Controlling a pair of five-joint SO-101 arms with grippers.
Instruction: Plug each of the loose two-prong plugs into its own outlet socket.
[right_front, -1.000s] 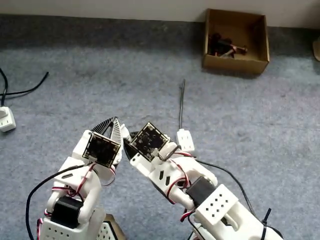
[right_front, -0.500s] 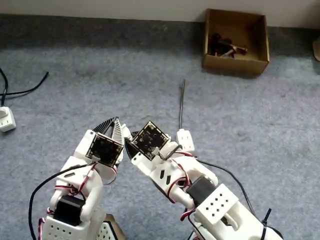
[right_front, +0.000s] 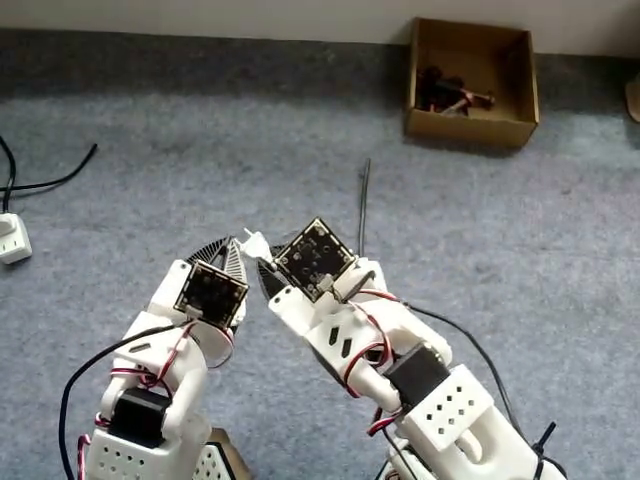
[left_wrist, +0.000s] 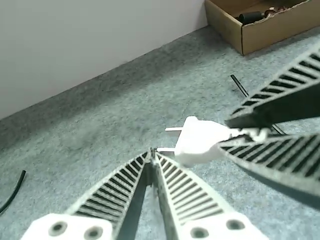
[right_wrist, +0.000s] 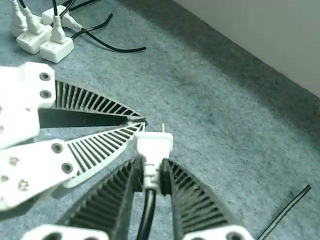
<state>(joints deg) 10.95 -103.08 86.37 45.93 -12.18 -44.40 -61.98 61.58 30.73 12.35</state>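
Plug (right_wrist: 153, 144), pinched by its body in your right pincer (right_wrist: 152, 164), has swung forward over the past second. Its prongs now sit just beside your left pincer (left_wrist: 152, 154), whose tips are pressed together on nothing. The outlet socket (right_front: 12, 240) lies close by, hidden under your right arm in the high view, probably a short carry.

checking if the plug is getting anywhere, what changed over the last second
The right gripper, shut on the white plug, swung forward, away from its base, and carried the plug out just past the tip of the left gripper. The left gripper stayed shut in about the same place. The cardboard box and the white outlet at the table's edge did not move.
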